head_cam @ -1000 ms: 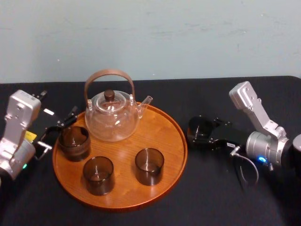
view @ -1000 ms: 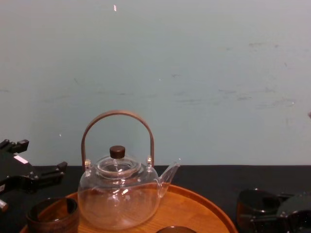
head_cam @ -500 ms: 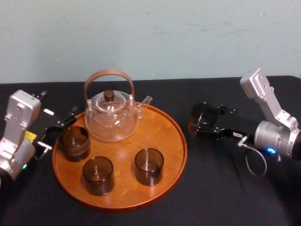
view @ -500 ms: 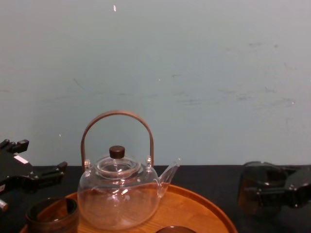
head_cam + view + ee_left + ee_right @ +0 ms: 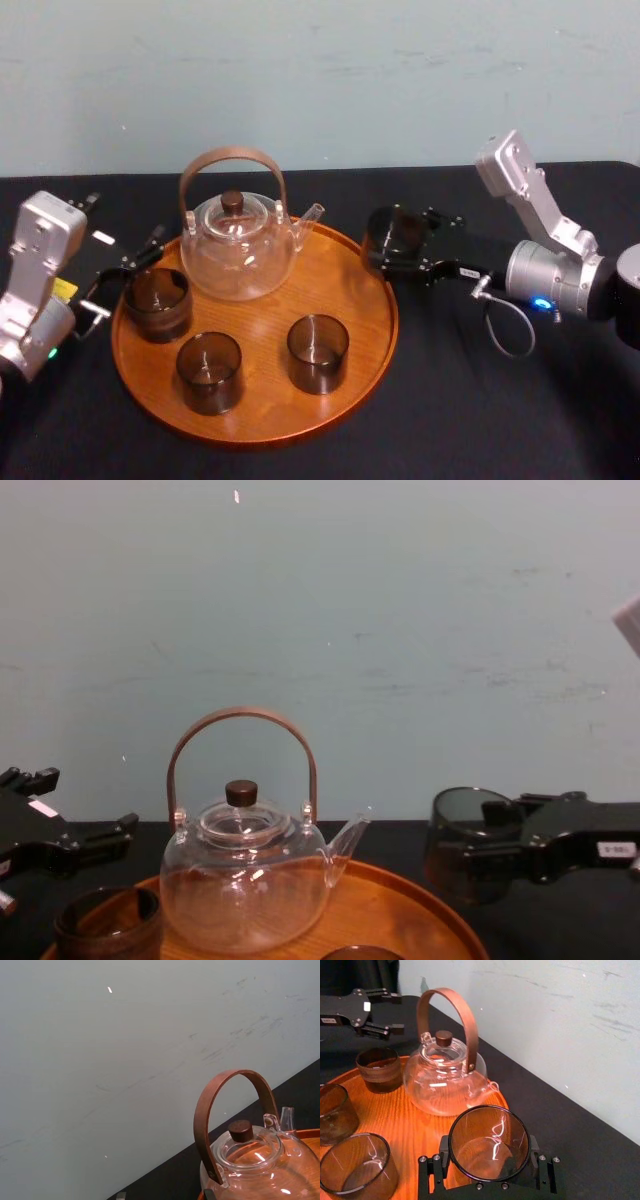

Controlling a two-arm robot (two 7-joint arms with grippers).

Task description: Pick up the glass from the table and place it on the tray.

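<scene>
My right gripper [image 5: 398, 248] is shut on a smoky brown glass [image 5: 392, 234], holding it upright in the air at the tray's far right rim. In the right wrist view the glass [image 5: 489, 1141] sits between the black fingers [image 5: 536, 1152], over the rim of the round wooden tray [image 5: 415, 1122]. In the chest view the glass [image 5: 462, 842] hangs just above the tray's rim [image 5: 445, 920]. The tray [image 5: 384, 322] rests on the black table [image 5: 470, 400]. My left gripper [image 5: 125, 283] stands open at the tray's left edge, holding nothing.
On the tray stand a clear glass teapot [image 5: 238, 250] with a brown arched handle and three more brown glasses [image 5: 158, 303], [image 5: 210, 372], [image 5: 318, 352]. Bare wood lies between the teapot and the right rim. A pale wall rises behind the table.
My right gripper has lifted the glass off the table and carried it left, from beside the tray to its right rim. The left arm has not moved.
</scene>
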